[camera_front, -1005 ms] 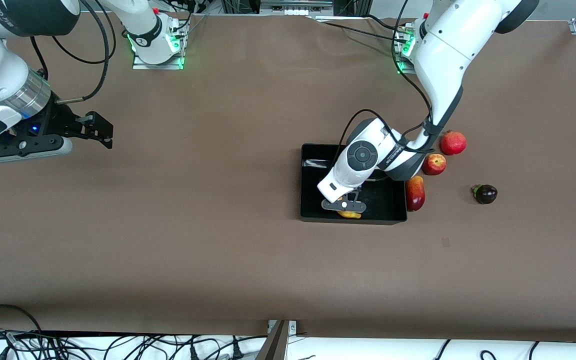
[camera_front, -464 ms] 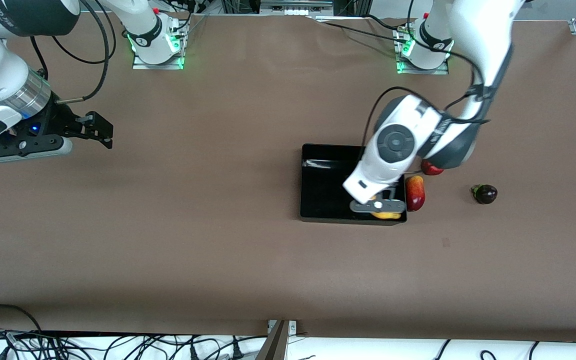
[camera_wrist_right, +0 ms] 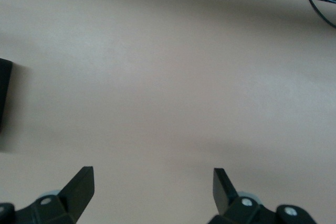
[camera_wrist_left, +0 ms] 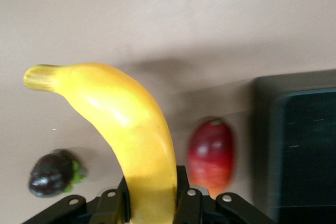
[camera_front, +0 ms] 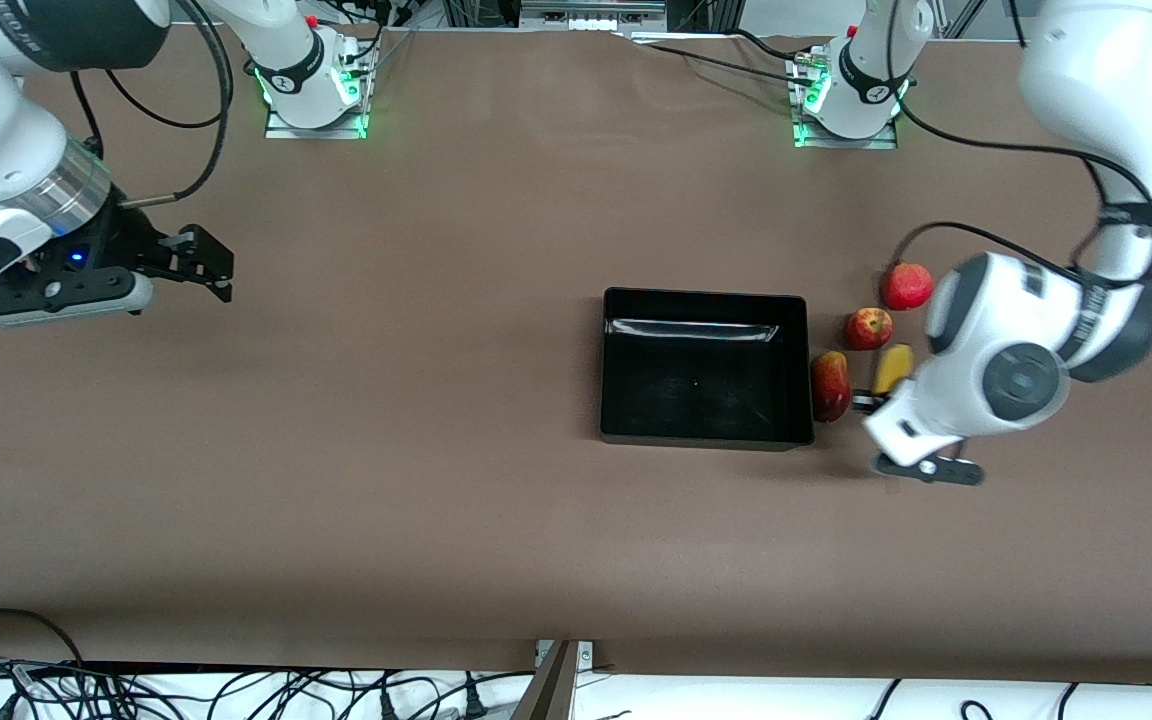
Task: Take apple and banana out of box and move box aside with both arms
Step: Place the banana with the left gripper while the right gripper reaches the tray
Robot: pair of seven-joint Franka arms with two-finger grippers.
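The left gripper (camera_wrist_left: 152, 211) clamps a smooth, curved yellow banana (camera_wrist_left: 123, 129) in the air over bare brown table, beside the glossy black box (camera_front: 704, 366), whose shallow rectangular well holds nothing. In the front view the arm's white wrist hides most of the banana. A red-yellow mango (camera_front: 830, 386) lies just beside the box wall; the small round apple (camera_front: 868, 328) and a plain red pomegranate (camera_front: 906, 285) sit farther from the camera. A dark purple fruit (camera_wrist_left: 52, 173) shows in the left wrist view. The right gripper (camera_wrist_right: 152, 187) waits with jaws spread over its end of the table. No legible labels show.
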